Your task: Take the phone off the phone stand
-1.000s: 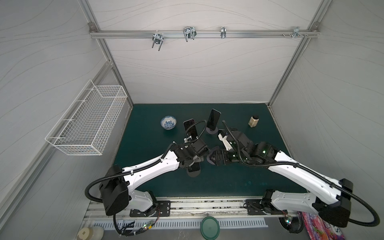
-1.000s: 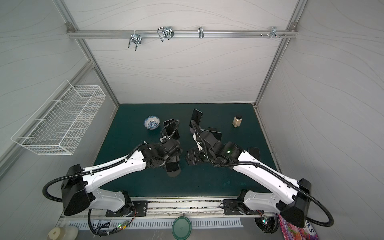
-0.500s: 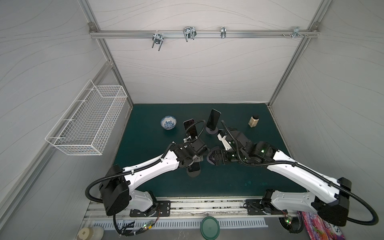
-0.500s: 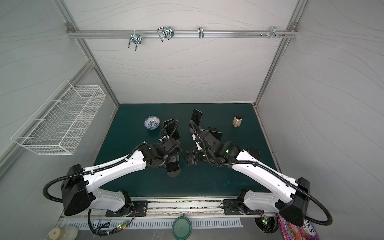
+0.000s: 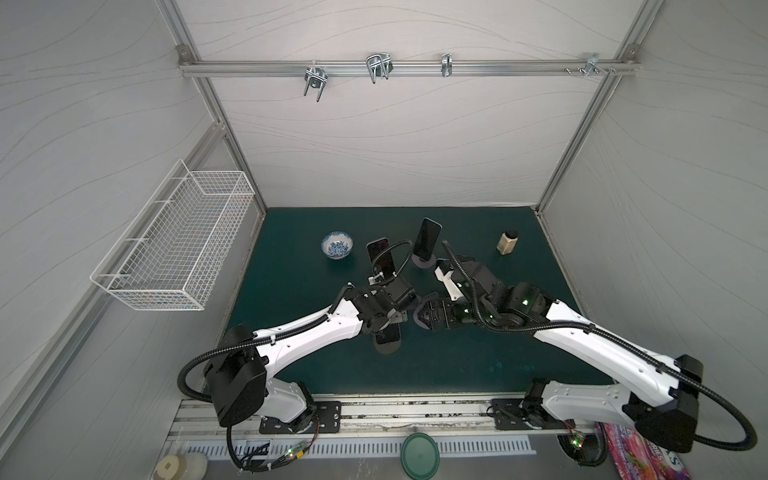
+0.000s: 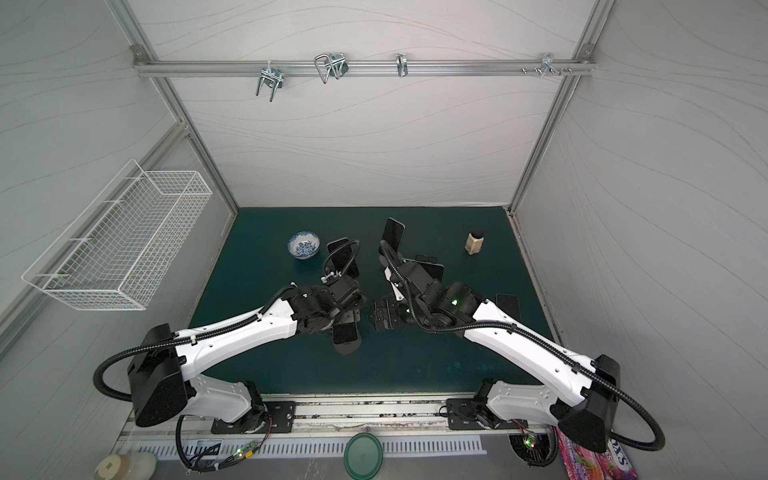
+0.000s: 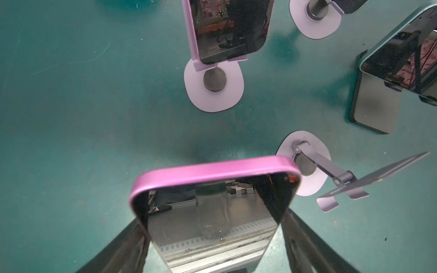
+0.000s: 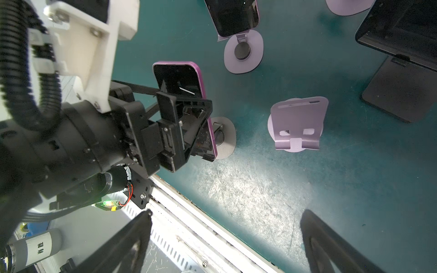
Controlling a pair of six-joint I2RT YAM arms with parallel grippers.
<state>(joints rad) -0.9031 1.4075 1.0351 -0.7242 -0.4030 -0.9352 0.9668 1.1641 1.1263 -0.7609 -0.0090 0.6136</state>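
- Gripping the purple-cased phone [image 7: 212, 170] by its two long edges, the left claw [image 7: 212, 216] is clenched on it at the lower centre of the left wrist view.
- That phone stands tilted, and its lower end is just beside the round base of the phone stand [image 8: 224, 139] in the middle of the right wrist view. Whether it sits in the cradle or hangs clear of it, I cannot tell.
- The right claw [image 8: 227, 212] is released, its jaws spread wide with nothing between them. In both top views it faces the left claw near the centre, close but apart.
- An empty lilac stand [image 8: 298, 123] sits near the held phone, to its right, with its cradle bare.
- Higher in the frame a second phone [image 7: 227, 30] leans on a lilac stand of its own. At the right edge a dark device [image 8: 402, 30] rests on a black stand [image 8: 399, 94].
- In a top view a flat phone [image 6: 508, 305] lies on the green surface [image 5: 478, 365] just right of the right arm.
- A blue-and-white bowl [image 5: 337, 246] sits at the back left and a small jar [image 5: 507, 243] at the back right, both well apart from the claws. A wire basket [image 5: 174, 249] hangs on the left wall.
- Compared with a second ago, both arms have shifted slightly, while the stands lie in the same places.
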